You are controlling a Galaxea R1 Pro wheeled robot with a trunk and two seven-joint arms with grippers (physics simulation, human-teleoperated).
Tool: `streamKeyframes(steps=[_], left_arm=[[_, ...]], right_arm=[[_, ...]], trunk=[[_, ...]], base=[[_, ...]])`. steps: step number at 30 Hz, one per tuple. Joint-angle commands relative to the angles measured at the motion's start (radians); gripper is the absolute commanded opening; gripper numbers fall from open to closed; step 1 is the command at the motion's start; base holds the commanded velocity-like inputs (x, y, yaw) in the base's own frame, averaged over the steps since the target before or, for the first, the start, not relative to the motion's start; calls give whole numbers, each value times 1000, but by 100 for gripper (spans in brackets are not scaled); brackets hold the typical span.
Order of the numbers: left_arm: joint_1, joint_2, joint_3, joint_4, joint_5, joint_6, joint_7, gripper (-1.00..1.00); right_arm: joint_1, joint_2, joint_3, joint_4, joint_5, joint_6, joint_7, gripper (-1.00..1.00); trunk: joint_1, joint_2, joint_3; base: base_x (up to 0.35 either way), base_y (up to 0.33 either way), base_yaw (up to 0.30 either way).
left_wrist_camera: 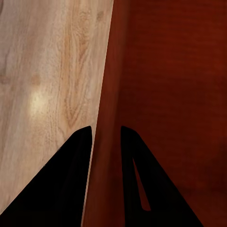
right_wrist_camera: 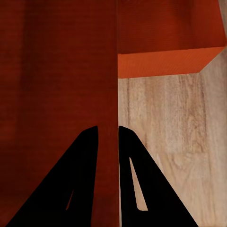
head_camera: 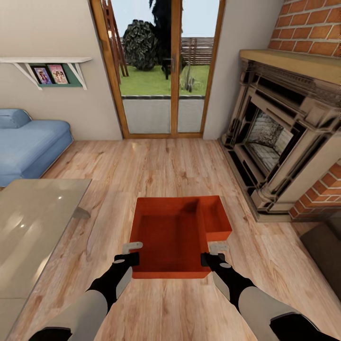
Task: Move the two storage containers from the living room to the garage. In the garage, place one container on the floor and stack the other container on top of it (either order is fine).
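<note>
Both grippers pinch opposite side walls of the near storage container point(head_camera: 173, 237): left gripper point(head_camera: 131, 252), right gripper point(head_camera: 214, 252); second container point(head_camera: 217, 217) nested fireplace-side point(head_camera: 279, 142).

Containers point(head_camera: 175, 234) between sofa point(head_camera: 28, 144) and fireplace point(head_camera: 279, 147)
</note>
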Motion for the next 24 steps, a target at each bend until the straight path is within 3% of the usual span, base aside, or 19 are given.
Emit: streamKeyframes(steps=[1, 24], left_arm=[[0, 32, 8, -4, -11, 7, 9, -100], [0, 32, 10, -3, -9, 8, 9, -100]], right_arm=[[-1, -1, -10, 3, -10, -4, -9, -100], [-1, -1, -10, 3, -10, -4, -9, -100]], trunk=[[1, -2, 0], [1, -2, 37]], base=[[0, 0, 0], [0, 0, 0]])
